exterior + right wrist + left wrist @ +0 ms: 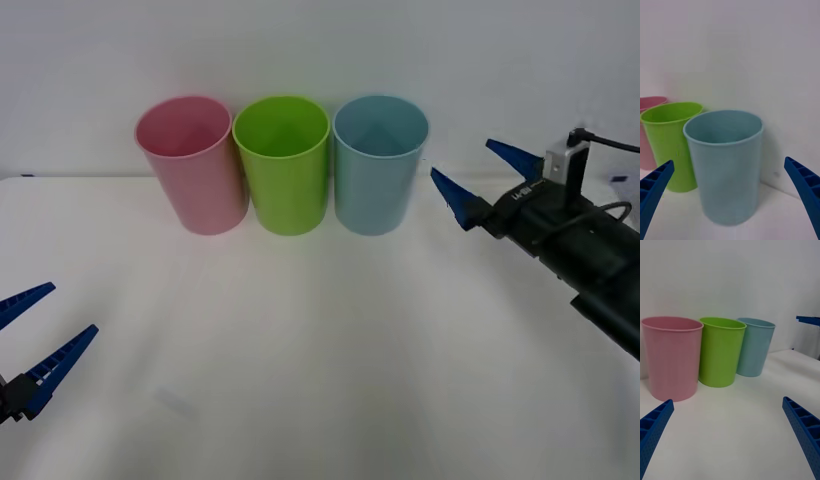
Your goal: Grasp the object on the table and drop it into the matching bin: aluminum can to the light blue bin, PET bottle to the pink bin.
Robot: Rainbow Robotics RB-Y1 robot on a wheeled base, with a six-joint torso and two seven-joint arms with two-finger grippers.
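Note:
The aluminum can is out of view. The pink bin (192, 165), a lime green bin (285, 165) and the light blue bin (378, 165) stand in a row at the back of the white table (320, 350). My right gripper (467, 163) hangs open just right of the light blue bin, near its rim, with nothing between its fingers. In the right wrist view my right gripper (729, 161) faces the light blue bin (726, 187) up close. My left gripper (70, 309) is open and empty, high over the table's front left, looking toward the pink bin (672, 356).
A plain white wall rises right behind the bins. The left wrist view shows the green bin (720, 352), the light blue bin (754, 347) and a blue finger (808, 319) of the right gripper beyond them. Bare tabletop stretches before the bins.

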